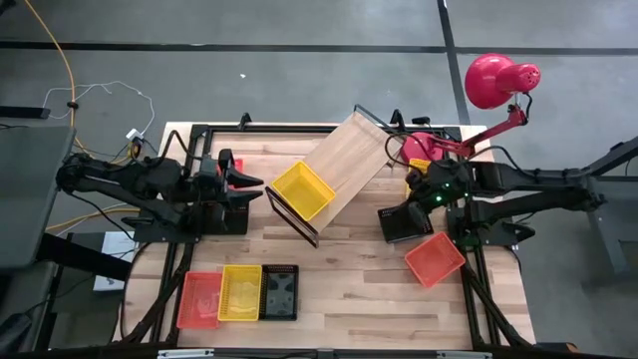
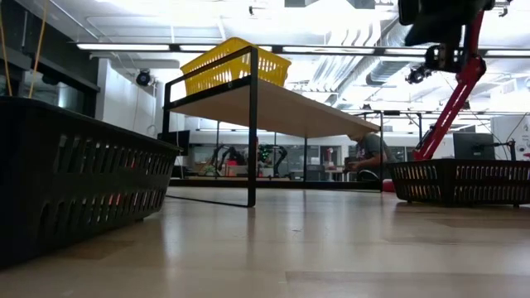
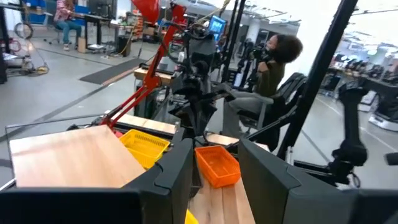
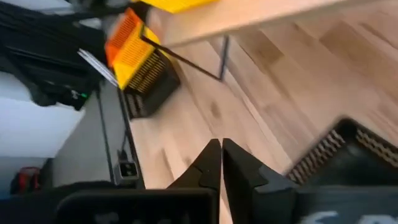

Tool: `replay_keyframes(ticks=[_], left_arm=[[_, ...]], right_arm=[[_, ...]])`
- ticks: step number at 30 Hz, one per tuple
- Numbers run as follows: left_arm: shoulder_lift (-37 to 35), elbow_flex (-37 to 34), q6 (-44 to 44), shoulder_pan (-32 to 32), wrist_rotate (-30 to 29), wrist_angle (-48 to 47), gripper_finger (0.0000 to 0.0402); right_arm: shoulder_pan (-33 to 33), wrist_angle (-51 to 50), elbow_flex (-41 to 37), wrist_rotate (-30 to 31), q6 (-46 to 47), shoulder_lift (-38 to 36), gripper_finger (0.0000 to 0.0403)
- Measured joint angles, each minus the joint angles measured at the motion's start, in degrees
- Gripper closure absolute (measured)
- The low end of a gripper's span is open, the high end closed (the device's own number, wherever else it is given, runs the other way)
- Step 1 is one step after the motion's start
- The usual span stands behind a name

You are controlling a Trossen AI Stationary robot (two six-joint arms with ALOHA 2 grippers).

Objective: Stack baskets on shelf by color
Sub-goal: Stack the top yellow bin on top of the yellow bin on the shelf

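The light-wood shelf [image 1: 344, 172] stands slantwise mid-table on its black wire frame. One yellow basket [image 1: 301, 189] sits on the shelf's near-left end [image 2: 236, 66]. A black basket [image 1: 404, 222] and an orange basket [image 1: 435, 257] rest on the table at the right. An orange [image 1: 199, 297], a yellow [image 1: 240, 292] and a black basket [image 1: 278, 292] stand in a row near the table's near-left edge. My right gripper [image 4: 221, 163] is shut and empty, hovering above the table beside the right-hand black basket [image 4: 348, 149]. My left gripper [image 3: 214, 163] is partly open, left of the shelf.
A red lamp [image 1: 493, 80] on a red arm stands at the far right corner, with another yellow basket [image 1: 419, 166] by its base. Bare tabletop [image 1: 349, 289] lies between the near-left row and the orange basket. A person [image 3: 273, 62] sits beyond the table.
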Motion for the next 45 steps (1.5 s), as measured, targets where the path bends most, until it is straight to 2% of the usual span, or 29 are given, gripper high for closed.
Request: replay_keyframes(ticks=[4, 6, 12, 16, 19, 25, 28, 35, 45], left_arm=[[-2.14, 0.0, -0.02, -0.02, 1.13, -2.94, 0.0284], [-3.33, 0.0, -0.5, -0.04, 1.13, -5.85, 0.0284], [-4.5, 0.0, -1.53, -0.04, -2.3, -9.31, 0.0284], [-4.54, 0.0, -1.53, 0.0, -6.4, -9.27, 0.0284], [-4.52, 0.0, -1.53, 0.0, -8.48, -9.25, 0.0284], [-4.49, 0.0, -1.53, 0.0, -11.04, -9.09, 0.0284], [-4.49, 0.0, -1.53, 0.0, -11.15, -9.09, 0.0284], [-4.49, 0.0, -1.53, 0.0, -11.15, -9.05, 0.0284], [-4.49, 0.0, -1.53, 0.0, -11.15, -9.01, 0.0284]], right_arm=[[0.23, -11.1, 1.37, 0.14, 6.47, 0.14, 0.0346], [0.85, -14.42, 0.73, 2.44, 9.89, 0.12, 0.0311], [-0.73, -20.56, -2.17, 14.77, 16.3, 1.93, 0.0204], [-4.46, -22.25, -2.31, 21.7, 20.09, 5.2, 0.0172], [-7.48, -21.03, -2.31, 21.97, 18.01, 9.33, 0.017], [-11.3, -19.17, -2.31, 20.85, 3.31, 17.73, 0.0179], [-13.13, -19.15, -2.31, 20.78, -0.71, 21.49, 0.0186], [-15.39, -16.98, -2.35, 20.75, -0.18, 27.22, 0.0207], [-15.39, -17.2, -2.35, 21.45, -1.77, 33.96, 0.0233]])
